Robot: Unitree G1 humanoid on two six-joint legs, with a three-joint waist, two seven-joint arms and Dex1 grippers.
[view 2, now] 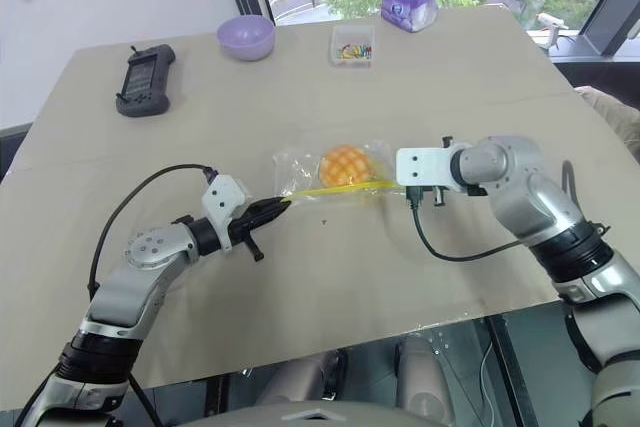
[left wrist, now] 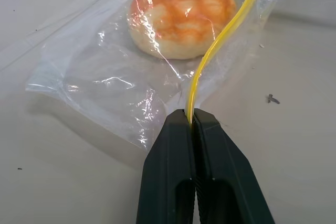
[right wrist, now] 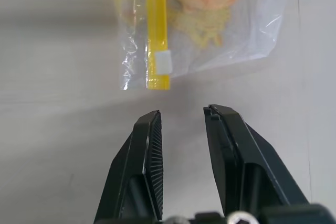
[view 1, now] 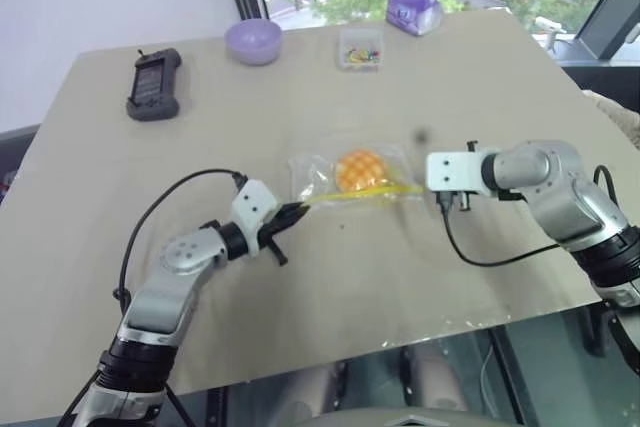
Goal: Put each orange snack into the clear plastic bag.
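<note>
One orange snack, a domed bun with a scored grid, lies inside the clear plastic bag at the middle of the table. The bag's yellow zip strip runs along its near edge. My left gripper is shut on the left end of that strip. At the bag's right end my right gripper is open, a short way off the strip's end, with nothing between its fingers.
At the far side of the table stand a purple bowl, a small clear box of colourful bits and a purple tissue pack. A black handheld device lies far left. A tiny screw lies near the bag.
</note>
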